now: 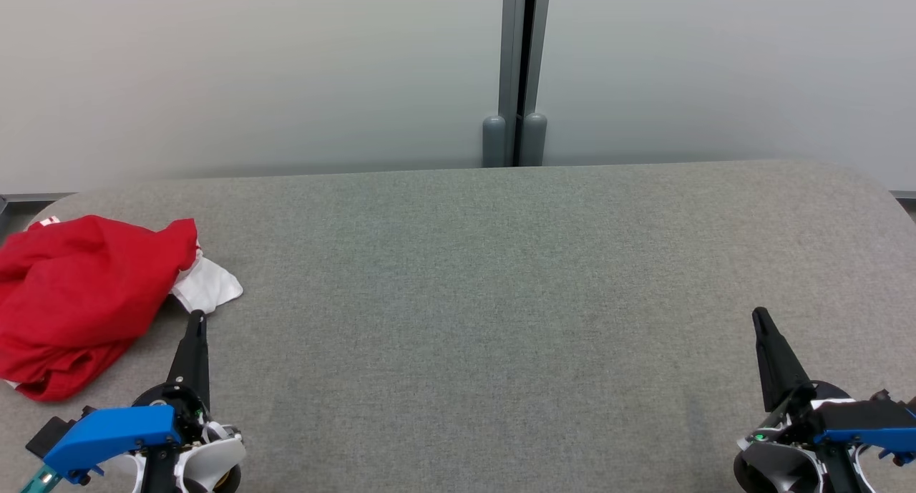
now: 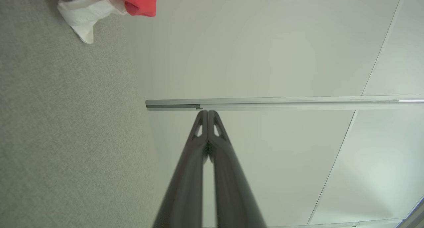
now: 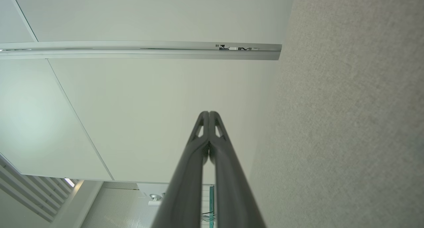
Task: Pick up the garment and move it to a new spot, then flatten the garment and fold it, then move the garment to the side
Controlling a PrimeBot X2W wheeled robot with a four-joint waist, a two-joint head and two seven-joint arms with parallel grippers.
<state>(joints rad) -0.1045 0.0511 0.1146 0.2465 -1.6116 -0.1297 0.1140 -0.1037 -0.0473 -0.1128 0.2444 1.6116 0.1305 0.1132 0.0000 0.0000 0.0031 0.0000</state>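
A crumpled red garment [image 1: 79, 300], with a white layer [image 1: 207, 285] poking from its edge, lies heaped at the left end of the grey padded table [image 1: 501, 300]. It is well to the left of the grey partition post [image 1: 515, 139] that stands behind the table's middle.

Just short of that white layer, on the robot's side of it, the left gripper [image 1: 197, 316] points level past the cloth. Its two dark fingers are pressed together tip to tip and hold nothing. The tip does not touch the fabric.

Well to the right of the post, the right gripper [image 1: 760, 314] hangs low over the table, its fingers likewise pinched together on nothing.

The garment looks untouched, so the task appears to be at its very first step, the pick-up. The next move would call for the left fingers to part, reach into a fold of the heap and close on a good bite of cloth. The bundle could then be carried to the open stretch of table in front of the post, where there looks to be room to spread it flat. A pinch that catches only the white layer may trail the red part behind.
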